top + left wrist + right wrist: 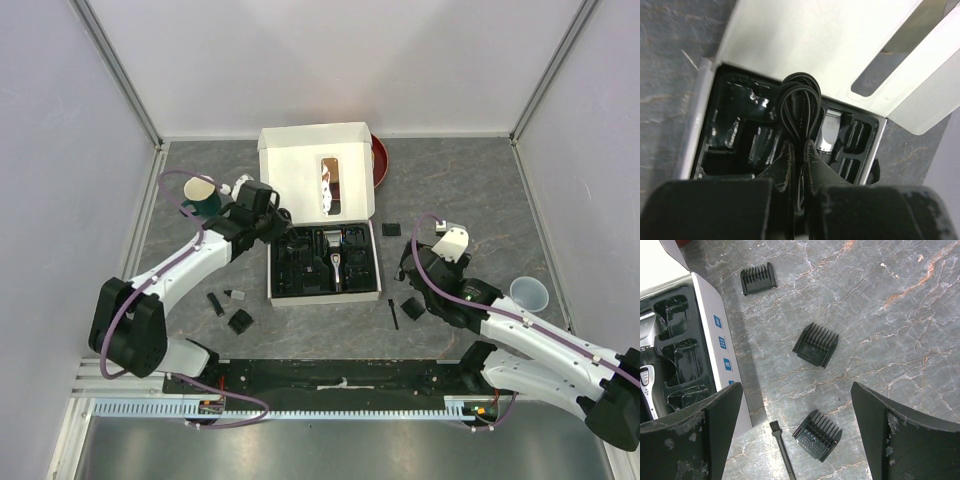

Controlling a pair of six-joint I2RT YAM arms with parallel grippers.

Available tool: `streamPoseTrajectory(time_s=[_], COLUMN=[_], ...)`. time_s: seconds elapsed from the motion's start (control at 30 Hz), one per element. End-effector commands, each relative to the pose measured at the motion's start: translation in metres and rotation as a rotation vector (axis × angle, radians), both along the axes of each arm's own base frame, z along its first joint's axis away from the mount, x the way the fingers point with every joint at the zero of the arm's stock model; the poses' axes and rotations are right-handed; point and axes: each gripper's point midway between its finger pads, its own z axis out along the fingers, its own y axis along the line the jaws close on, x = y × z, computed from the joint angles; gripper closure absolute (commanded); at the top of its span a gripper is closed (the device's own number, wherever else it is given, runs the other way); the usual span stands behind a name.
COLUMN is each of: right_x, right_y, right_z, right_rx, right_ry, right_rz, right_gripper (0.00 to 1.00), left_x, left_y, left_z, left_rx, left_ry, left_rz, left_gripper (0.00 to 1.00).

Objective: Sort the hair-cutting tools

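Closest in, the left gripper (799,157) is pinched tight on the black cable (800,100), whose coiled loops stand up just beyond its fingertips. Below and ahead of it lies the black moulded tray (725,135) of the white box (700,115). The clipper (829,131) rests in a slot of that tray, ahead and to the right of the fingers, and the raised lid (805,40) stands past it.

The right gripper (795,390) hangs spread wide over the marbled table (900,315), holding nothing. The nearest comb guard (818,435) lies between its fingers, with the thin brush (782,452) just to that guard's left. A second comb guard (816,344) lies just beyond the fingertips, and a third comb guard (758,278) farther out, near the box wall.

From above, another comb guard (240,321) lies well behind the left gripper. The green mug (205,200) stands close on that gripper's left, and the clear cup (528,292) stands to the right of the right arm.
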Motion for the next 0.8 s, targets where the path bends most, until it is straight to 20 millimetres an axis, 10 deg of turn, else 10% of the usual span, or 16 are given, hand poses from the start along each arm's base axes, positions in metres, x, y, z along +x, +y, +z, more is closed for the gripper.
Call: streamPoseTrajectory(time_s=[0.0,0.77], right_x=[0.001,-0.002], right_y=[-0.007,-0.012], right_z=[0.001,0.001], right_rx=[-0.023,-0.035], right_ry=[-0.017,-0.017], right_rz=[-0.023,-0.028], right_gripper=[0.03,0.02], left_x=[0.002,0.005], left_y=[-0.011,-0.012], left_z=[0.003,-0.062], left_rx=[-0.05,-0.06], left_ry=[-0.011,0.151], left_rz=[0.17,0.523], left_gripper=[0.98,0.94])
